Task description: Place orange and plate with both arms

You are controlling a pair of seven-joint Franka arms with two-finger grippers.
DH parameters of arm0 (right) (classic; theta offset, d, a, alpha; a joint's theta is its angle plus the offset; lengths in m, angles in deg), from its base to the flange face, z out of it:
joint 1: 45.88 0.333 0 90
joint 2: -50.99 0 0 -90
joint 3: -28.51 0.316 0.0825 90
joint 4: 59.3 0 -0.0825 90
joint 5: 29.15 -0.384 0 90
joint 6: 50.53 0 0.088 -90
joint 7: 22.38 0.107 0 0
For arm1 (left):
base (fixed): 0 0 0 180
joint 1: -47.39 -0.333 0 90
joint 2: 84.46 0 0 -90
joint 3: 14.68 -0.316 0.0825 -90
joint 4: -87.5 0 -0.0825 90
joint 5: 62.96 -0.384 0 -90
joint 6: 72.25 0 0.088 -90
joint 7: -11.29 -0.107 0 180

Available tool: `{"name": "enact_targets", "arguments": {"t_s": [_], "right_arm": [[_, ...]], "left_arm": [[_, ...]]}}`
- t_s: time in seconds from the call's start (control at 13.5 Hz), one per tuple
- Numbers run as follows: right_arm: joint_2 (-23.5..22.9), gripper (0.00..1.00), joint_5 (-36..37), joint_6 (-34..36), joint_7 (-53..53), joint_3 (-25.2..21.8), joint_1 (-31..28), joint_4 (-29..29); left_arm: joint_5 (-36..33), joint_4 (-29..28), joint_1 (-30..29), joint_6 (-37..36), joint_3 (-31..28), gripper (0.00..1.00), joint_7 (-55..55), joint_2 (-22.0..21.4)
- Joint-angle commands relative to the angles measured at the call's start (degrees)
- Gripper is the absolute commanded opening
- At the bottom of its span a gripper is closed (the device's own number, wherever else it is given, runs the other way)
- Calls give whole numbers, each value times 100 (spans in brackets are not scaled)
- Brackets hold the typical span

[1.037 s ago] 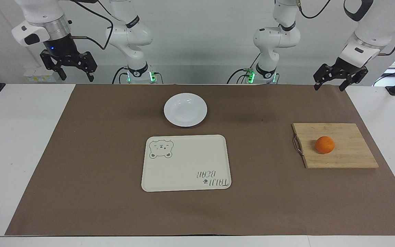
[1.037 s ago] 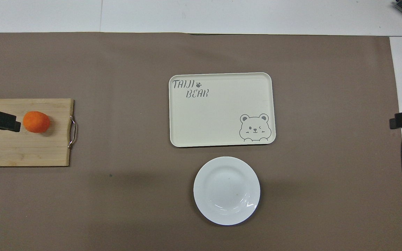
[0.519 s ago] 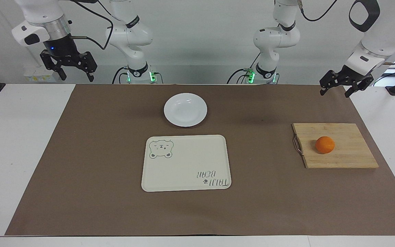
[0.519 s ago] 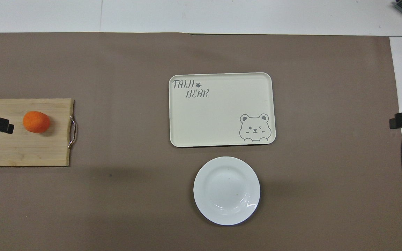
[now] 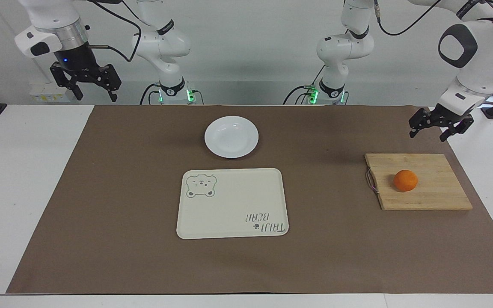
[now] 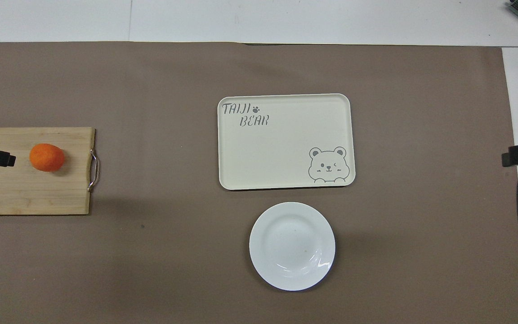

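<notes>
Brown mat (image 5: 144, 192): a sheet of brown paper covers most of the white table (image 5: 24, 179), and every loose thing lies on it.
Orange (image 5: 405, 180): small, round and bright, it sits on the wooden cutting board (image 5: 435, 194) toward the left arm's end of the table, nearer to the board's metal handle (image 5: 371, 181) than to its outer end; nothing touches it.
Cutting board: pale bamboo, flat on the mat, its handle end turned toward the tray.
Plate (image 5: 231, 137): plain glossy white, lying flat on the mat near the middle of the table, just nearer to the robots than the tray and apart from it; nothing lies in it.
Tray (image 5: 232, 203): cream, rectangular, with a bear drawing in one corner and the words TAIJI BEAR in the corner across from it; nothing lies on it.
Left gripper (image 5: 438, 129): raised high above the board at the left arm's end of the table; its fingers are spread and hold nothing. In the overhead view one dark tip of it shows at the picture's edge, over the board beside the orange.
Right gripper (image 5: 87, 89): up in the air at the right arm's end of the table, about midway between its front and back, pointing down; its fingers are spread and hold nothing. This arm waits.
</notes>
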Motion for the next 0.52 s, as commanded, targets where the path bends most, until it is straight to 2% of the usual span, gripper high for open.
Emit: {"name": "enact_targets", "arguments": {"t_s": [0.0, 0.44], "right_arm": [[-4, 100, 19, 63, 44, 15, -12, 35], [-4, 100, 19, 63, 44, 15, -12, 35]], "left_arm": [[-87, -361, -54, 683, 36, 100, -97, 149], [-386, -442, -45, 1493, 36, 100, -97, 966]]}}
